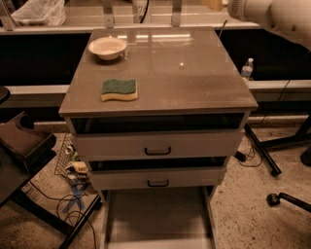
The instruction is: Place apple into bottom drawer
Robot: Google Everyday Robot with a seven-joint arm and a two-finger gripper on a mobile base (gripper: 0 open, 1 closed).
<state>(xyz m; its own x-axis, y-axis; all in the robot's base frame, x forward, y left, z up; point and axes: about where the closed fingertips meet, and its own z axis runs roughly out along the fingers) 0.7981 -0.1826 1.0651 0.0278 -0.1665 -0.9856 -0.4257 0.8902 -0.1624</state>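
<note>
A bowl [107,47] sits at the tabletop's [194,78] far left corner; a sponge [119,89] lies before it, near the left edge. Under the front edge two drawers [158,146] stack, the bottom drawer [158,219] open below. The arm [277,17] hangs beyond the far right corner, end effector partly out of view.
</note>
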